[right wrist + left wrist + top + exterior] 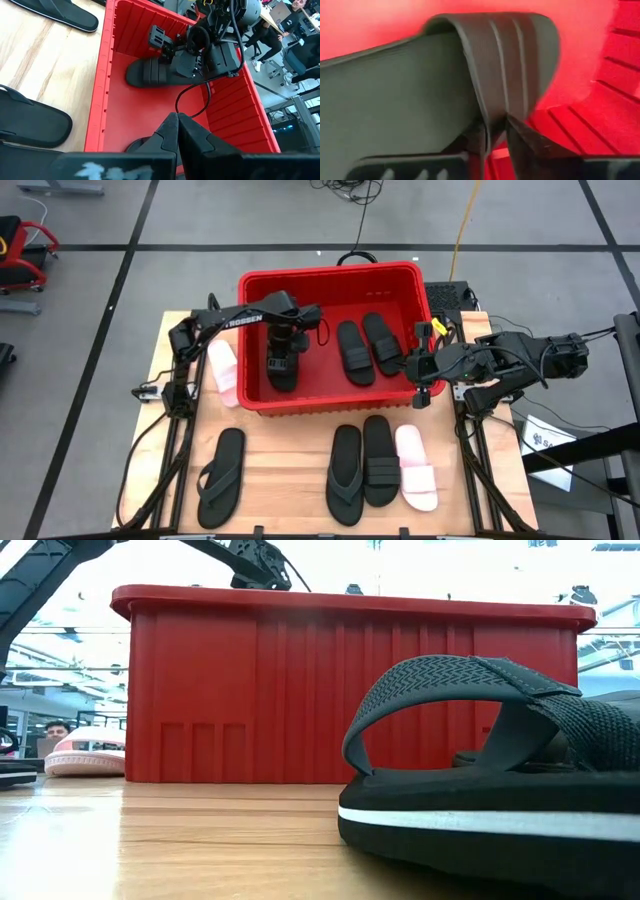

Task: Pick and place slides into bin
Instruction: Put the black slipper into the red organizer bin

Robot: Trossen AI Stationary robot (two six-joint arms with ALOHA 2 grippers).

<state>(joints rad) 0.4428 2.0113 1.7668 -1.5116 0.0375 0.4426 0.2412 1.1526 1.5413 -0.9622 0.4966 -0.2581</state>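
The red bin [330, 280] stands at the table's far middle. My left gripper [283, 350] reaches down inside its left half, shut on a black wide-strap slide [282, 372], which also shows in the right wrist view [150, 72]. Two more black slides [366, 347] lie flat on the bin's floor at the right. My right gripper [176, 131] is shut and empty, hovering over the bin's right near corner [420, 385]. My left gripper pinches the edge of the slide's wide strap [492, 122] between its two fingers [522, 145], coming from above and slanting down. The slide lies about level, low in the bin. I cannot tell whether its sole rests on the floor.
On the table a pink slide [225, 372] lies left of the bin. Nearer the front lie a black flip-flop [222, 475] at the left, and a black flip-flop [345, 472], a black slide [380, 460] and a pink slide [415, 468] at the right.
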